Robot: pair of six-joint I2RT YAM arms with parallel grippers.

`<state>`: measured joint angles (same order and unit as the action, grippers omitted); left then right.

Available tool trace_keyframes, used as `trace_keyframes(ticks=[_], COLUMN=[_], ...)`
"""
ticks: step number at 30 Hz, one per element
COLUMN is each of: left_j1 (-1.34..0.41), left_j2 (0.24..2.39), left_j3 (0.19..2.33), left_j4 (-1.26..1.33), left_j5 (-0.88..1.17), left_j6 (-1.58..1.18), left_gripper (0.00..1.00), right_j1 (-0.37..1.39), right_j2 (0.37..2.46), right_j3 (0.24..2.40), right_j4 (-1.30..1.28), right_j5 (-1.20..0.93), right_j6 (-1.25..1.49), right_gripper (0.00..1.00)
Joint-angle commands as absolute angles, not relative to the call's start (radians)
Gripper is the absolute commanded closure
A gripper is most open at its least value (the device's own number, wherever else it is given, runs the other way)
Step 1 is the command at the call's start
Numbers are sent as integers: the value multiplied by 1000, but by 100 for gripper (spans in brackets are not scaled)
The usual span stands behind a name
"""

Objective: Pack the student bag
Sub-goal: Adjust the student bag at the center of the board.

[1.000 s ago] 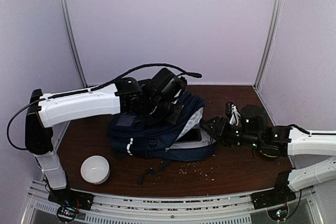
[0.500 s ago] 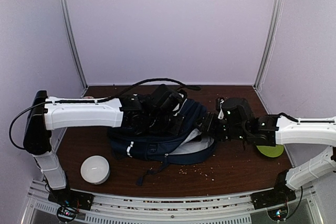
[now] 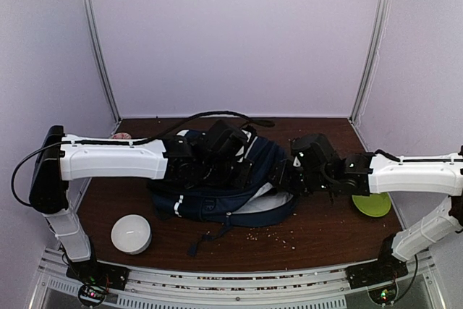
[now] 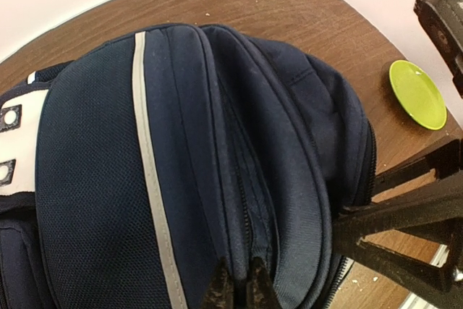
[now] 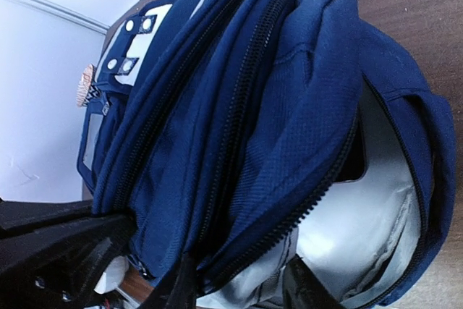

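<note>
The student bag [image 3: 217, 192] is a dark navy backpack lying on its side mid-table, its main zip open toward the right and showing grey lining [image 5: 362, 229]. My left gripper [image 3: 242, 171] rests on the bag's top and is shut on a fold of navy fabric beside a zipper; in the left wrist view [image 4: 235, 291] the tips pinch that fold. My right gripper [image 3: 281, 176] is at the bag's open mouth. In the right wrist view [image 5: 239, 291] it is open, with the zip edge of the upper flap between its fingers.
A white round bowl [image 3: 131, 234] sits at the front left. A lime-green plate [image 3: 371, 204] lies at the right, also in the left wrist view [image 4: 417, 94]. A small pink item [image 3: 121, 136] lies at the back left. Crumbs dot the table's front.
My left gripper has come down with the bag's top flap, so the bag lies flatter. My right arm has moved left up to the bag's opening, uncovering the green plate.
</note>
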<state>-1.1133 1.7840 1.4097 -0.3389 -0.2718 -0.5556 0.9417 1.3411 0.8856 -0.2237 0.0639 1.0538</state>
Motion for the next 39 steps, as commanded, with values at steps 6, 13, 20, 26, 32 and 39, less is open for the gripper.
trace_keyframes(ticks=[6,13,20,26,32,39], left_j1=[-1085,-1085,-1086,-1086,-1086,-1086], left_j2=[1756,1770,1773,1775,1775,1759], left_j3=[1396,1408,1417,1413,1407,1409], left_j4=[-313,-317,-323,-330,-330,-338], left_j5=[-325,-319,-304,-301,-301,-309], left_j6=[-530,-525,-529,-531,-533,-526], left_gripper=[100,100,100,100,100,100], right_j1=[929,923,923,898,867,844], right_j2=[1246,1159,1117,1175,1244,1287], right_j3=[752,677,715,776,776,734], right_j4=[-292,-306,-136,-149,-63,-16], right_j5=[83,83,10,31,-19,-93], right_j6=[1082,1095,1033,1048,1088,1102], right_gripper=[82,78,48,38,43,66])
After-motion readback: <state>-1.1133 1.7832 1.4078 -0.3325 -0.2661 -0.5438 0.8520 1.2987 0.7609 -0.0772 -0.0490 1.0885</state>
